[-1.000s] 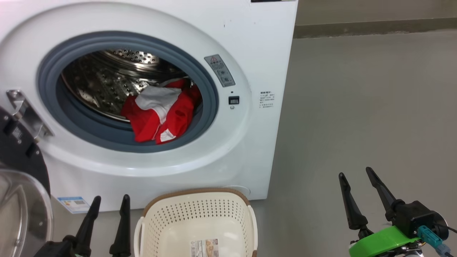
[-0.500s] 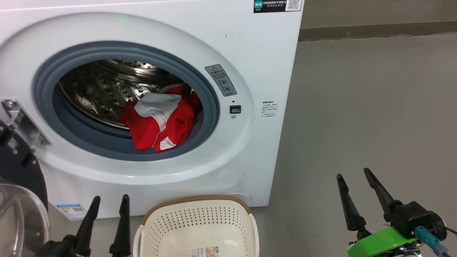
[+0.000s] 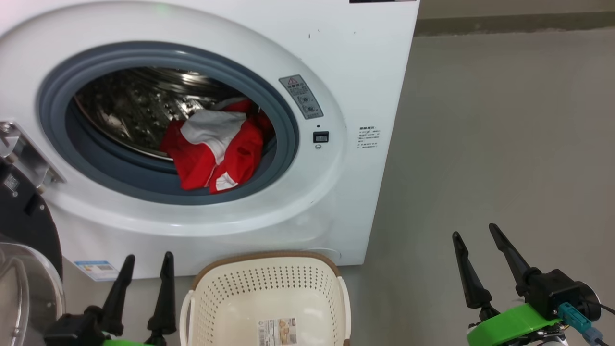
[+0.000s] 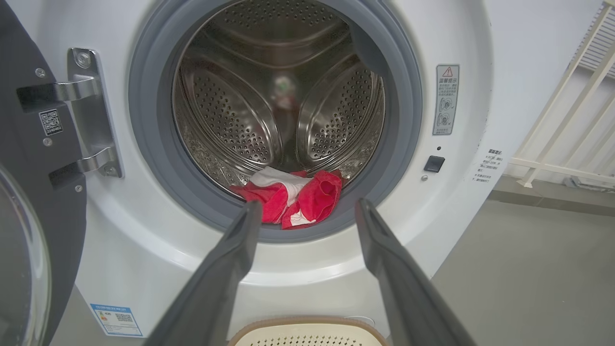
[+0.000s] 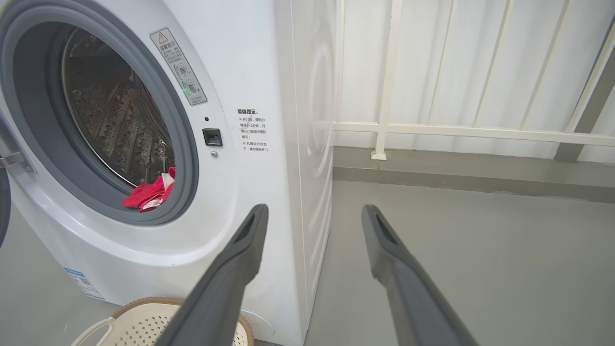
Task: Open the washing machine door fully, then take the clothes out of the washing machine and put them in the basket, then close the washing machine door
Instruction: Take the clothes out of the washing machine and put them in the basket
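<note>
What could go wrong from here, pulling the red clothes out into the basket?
The clothes spill onto the grey rubber ring; a grab might pinch the ring too. The door hangs open close beside the left gripper, so that arm may bump it. A dangling garment could miss the small basket.

Grey floor (image 3: 504,144) spreads at three o'clock in the head view. A white railing (image 5: 456,130) crosses the right wrist view at two o'clock, a grey kerb (image 5: 456,170) just below it at three.

clothes (image 3: 216,146) in washing machine (image 3: 346,72), basket (image 3: 266,283) before it
</note>
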Controlling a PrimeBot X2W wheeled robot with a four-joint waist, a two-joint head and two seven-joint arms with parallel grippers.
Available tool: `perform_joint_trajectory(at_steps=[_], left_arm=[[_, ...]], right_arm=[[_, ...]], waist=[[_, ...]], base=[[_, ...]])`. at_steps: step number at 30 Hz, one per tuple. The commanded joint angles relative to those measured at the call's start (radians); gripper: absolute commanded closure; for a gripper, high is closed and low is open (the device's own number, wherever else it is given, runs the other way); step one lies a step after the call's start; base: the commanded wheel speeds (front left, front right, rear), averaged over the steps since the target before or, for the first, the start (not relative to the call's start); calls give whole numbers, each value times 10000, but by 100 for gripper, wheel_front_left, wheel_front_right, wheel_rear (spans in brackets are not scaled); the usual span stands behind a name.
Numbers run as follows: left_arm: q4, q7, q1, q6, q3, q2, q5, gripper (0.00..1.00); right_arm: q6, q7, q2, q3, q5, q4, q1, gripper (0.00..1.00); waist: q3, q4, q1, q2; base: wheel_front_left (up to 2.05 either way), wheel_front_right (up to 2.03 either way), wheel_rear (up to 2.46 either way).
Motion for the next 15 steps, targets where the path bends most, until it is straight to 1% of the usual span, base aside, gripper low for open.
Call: perform_joint_trajectory(at_steps=[1,4,9,15], left_arm=[[-191,-86,-454,74,336,98,-68,0],[-210,-136,-683,113,425,21,-211,0],[-121,-192,-1255,55,402,-51,-342,0],[248,-348,-2179,-5,395,-237,-418,0]], right_arm=[[63,-65,-75,220,-137,-290,-415,0],[63,-65,-75,266,-138,-350,-559,0],[63,-65,-75,340,-197,-482,-841,0],[63,-65,-75,340,-235,-528,-1173,0]], waist=[[192,51,0,0],[487,72,0,0],[1086,151,0,0],[1879,256,0,0]], base=[[0,0,0],[0,0,0],[0,0,0],[0,0,0]])
